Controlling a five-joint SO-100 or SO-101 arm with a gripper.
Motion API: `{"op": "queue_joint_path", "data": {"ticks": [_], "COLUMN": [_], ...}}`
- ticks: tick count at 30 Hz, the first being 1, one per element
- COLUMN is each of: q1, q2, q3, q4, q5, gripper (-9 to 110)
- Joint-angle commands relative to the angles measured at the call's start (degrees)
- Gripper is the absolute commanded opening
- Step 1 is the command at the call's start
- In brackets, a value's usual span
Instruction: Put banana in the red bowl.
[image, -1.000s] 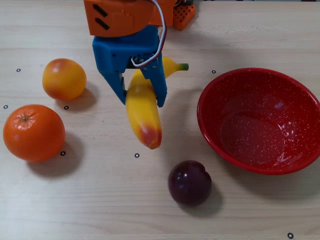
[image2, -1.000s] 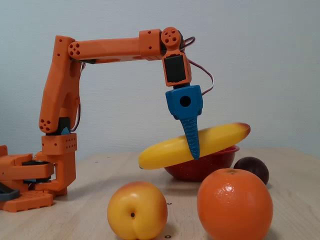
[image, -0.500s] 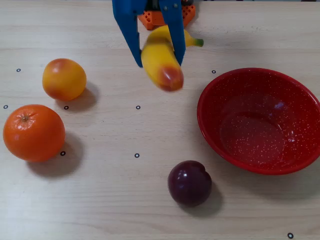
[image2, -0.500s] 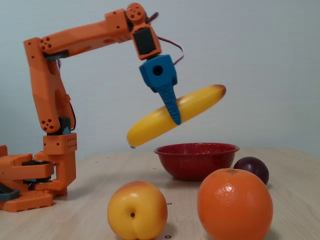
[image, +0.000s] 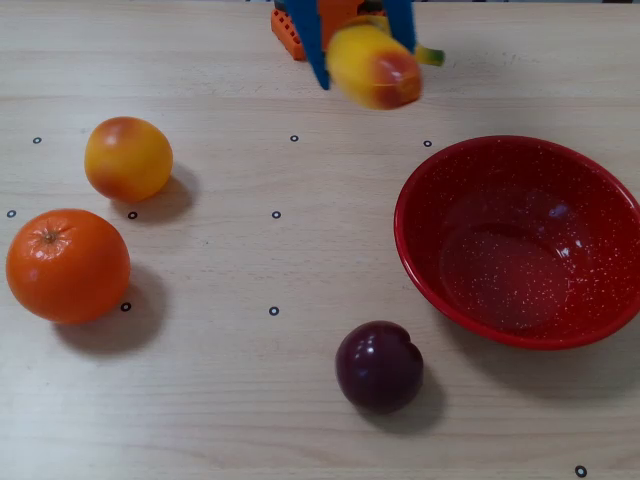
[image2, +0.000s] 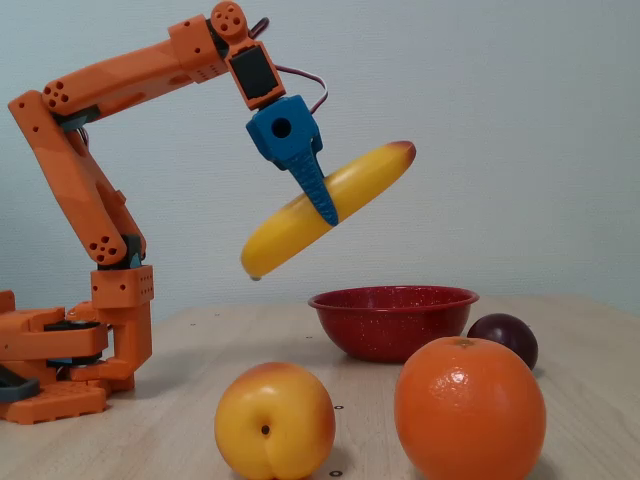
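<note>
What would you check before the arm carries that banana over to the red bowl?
1. Grip: the gripper is shut on the banana near its middle: ok.
2. Height: banana is held above the red bowl rim: ok.
3. Bowl empty: nothing lies in it in the overhead view: ok.
4. Position: banana is beside the bowl, not over it: not ok yet.
5. Path: the plum, orange and peach lie away from it: ok.
6. Grip firmness: cannot tell.

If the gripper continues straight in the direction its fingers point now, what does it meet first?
Probably the bare table. The gripper, holding the banana, points down, seemingly short of the red bowl, though depth is unclear.
</note>
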Motion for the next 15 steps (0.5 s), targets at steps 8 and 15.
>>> {"op": "queue_joint_path", "data": {"ticks": [8, 15], "q1": [-9.7, -15.2], "q2": [-5.0, -15.5], "q3": [-16.3, -26.8], "q4": [-3.5, -2.7], "q5": [8.0, 13.7], "gripper": [0, 0]}}
